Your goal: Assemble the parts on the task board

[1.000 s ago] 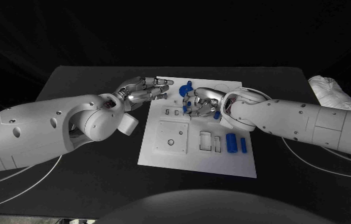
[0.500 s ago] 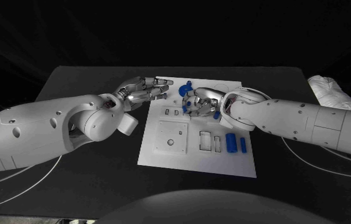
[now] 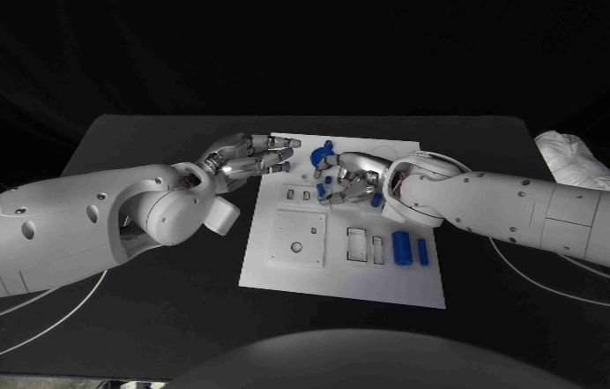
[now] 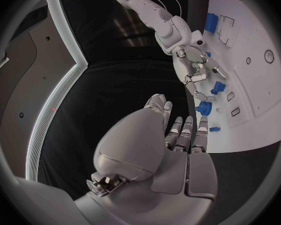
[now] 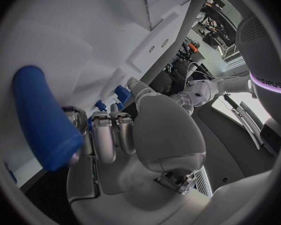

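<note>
Right hand [image 3: 350,180] works over the far half of the task board [image 3: 293,274], fingers curled down among the blue parts; we see blue between and beside the fingers in the head view, and the left wrist view shows the same hand [image 4: 193,67] with a small blue part [image 4: 218,87] at its fingertips. We judge it is pinching that part, though we cannot tell for certain that the grip is closed on it.

Left hand [image 3: 248,157] hovers at the board's far left edge, fingers spread and apart, holding nothing; its fingertips reach just over the board's rim. In its own wrist view the hand [image 4: 178,135] lies flat and extended toward the board.

Other parts relative to the board: a blue knob-shaped part [image 3: 322,153] near the far edge, just beyond the right hand; two blue cylinders [image 3: 403,249] lying side by side at the near right, beside two open rectangular slots [image 3: 357,244]; a square plate with a round hole [image 3: 299,238] on the near left. A large blue cylinder [image 5: 42,117] looms close by the right hand in the right wrist view.

Step in hand, as we judge it: seating a small part into a socket in the far half. Next move calls for lifting the right hand away from the board, leaving the piece where it is.

Writing: a few pale letters on the robot's body at the rim of the right wrist view, too small for us to read
</note>
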Controlling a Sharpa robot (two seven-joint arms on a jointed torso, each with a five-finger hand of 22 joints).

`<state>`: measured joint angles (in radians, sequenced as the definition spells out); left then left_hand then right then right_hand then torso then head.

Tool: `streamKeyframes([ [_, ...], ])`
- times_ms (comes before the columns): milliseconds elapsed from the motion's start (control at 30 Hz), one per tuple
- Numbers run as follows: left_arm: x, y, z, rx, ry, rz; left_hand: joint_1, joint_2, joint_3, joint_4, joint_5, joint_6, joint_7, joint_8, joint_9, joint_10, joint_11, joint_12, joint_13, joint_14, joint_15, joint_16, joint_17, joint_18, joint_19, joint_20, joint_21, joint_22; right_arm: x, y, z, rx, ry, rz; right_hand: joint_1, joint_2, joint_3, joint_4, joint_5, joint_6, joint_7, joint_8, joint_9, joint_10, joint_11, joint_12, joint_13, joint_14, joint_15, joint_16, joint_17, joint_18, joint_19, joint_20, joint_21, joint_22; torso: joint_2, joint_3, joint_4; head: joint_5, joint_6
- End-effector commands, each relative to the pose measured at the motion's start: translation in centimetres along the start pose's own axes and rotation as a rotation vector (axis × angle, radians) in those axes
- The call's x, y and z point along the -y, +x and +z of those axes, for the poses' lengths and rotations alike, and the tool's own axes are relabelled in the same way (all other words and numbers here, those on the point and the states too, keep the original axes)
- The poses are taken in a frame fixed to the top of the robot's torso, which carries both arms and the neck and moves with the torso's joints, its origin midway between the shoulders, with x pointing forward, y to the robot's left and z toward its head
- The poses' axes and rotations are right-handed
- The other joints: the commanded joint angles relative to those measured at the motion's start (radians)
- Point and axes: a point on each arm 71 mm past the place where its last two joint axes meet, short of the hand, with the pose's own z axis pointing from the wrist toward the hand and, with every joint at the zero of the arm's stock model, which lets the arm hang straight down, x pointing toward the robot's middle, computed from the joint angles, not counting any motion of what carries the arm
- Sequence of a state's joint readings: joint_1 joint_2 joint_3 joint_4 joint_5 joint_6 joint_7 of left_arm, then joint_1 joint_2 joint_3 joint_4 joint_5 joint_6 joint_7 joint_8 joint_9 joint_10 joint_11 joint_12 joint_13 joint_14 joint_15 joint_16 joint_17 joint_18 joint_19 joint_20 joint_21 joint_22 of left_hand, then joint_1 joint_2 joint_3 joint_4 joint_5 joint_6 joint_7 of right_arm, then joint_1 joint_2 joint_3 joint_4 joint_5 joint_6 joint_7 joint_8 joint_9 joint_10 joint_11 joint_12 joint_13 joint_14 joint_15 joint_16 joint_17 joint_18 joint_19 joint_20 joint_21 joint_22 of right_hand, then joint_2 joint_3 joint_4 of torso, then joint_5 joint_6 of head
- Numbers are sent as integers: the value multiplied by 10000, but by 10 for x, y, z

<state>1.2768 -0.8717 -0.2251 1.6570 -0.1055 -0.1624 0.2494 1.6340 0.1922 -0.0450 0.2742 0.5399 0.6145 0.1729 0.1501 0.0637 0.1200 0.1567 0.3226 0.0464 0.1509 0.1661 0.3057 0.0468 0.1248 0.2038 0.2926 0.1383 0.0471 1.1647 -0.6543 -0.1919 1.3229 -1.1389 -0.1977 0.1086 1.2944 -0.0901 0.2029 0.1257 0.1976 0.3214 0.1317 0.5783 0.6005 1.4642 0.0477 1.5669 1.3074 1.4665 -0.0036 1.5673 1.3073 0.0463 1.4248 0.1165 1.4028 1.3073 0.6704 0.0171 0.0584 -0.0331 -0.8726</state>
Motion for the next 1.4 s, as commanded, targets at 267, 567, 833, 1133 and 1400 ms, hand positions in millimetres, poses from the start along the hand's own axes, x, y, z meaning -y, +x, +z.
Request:
streamKeyframes([
  [267,1,1,0,-157,89,24,81,-30,54,-20,45,-28,31,55,-1,-12,36,28,3,-48,24,44,3,-105,76,-1,39,6,-3,-10,-5,948,-886,-153,-565,-330,-922,638,-1484,-348,63,-115,-558,1066,127,39,2634,1043,146,35,2635,138,-464,50,-516,1833,-2,14,5,81,0],
  [567,1,-1,-1,-47,139,47,74,-36,64,-14,43,-31,33,58,0,-18,37,25,2,-46,29,54,4,-112,83,-1,44,7,-13,-35,-17,1958,-1851,364,-584,-147,-2402,1615,-1470,-487,129,-214,-1310,-701,248,-626,1883,484,332,-387,2341,851,-3510,189,-3883,711,-4,-8,-28,76,0],
  [833,3,-1,0,29,375,51,75,-46,72,-14,42,-34,28,60,0,-15,33,39,4,-34,32,79,8,-116,106,-2,59,12,-18,-59,-30,2185,-2184,1376,-1037,-298,-3253,1698,-1498,-566,255,-219,-1959,-8427,774,-5214,-2028,-5551,860,-5578,-1027,1214,-6622,650,-7948,-907,-6,-10,-8,7,0],
  [1133,11,-1,-5,515,1332,979,101,-535,125,-46,-319,-40,-2,138,12,1465,358,2125,408,2391,149,2565,597,202,2269,-41,1418,496,-12,-91,-75,2805,-2172,1779,-1928,-539,-3951,1729,-1486,-232,214,-77,-2251,-8178,866,-5871,-2756,-5887,938,-6584,-2018,1334,-6352,848,-8664,-1453,-6,-13,-26,65,0],
  [1400,32,-6,-8,1258,1807,3963,-1819,-719,-1159,172,-3024,677,-75,438,51,5224,182,5878,2003,5842,-412,6754,2468,583,7206,-597,5289,2380,-9,-120,-106,3749,-2044,2460,-2311,1715,-3810,1651,-1275,371,156,226,-2469,-5544,572,-4246,-1871,-4224,697,-5301,-1471,1383,-5641,670,-8820,-1576,-48,63,-192,118,0],
])
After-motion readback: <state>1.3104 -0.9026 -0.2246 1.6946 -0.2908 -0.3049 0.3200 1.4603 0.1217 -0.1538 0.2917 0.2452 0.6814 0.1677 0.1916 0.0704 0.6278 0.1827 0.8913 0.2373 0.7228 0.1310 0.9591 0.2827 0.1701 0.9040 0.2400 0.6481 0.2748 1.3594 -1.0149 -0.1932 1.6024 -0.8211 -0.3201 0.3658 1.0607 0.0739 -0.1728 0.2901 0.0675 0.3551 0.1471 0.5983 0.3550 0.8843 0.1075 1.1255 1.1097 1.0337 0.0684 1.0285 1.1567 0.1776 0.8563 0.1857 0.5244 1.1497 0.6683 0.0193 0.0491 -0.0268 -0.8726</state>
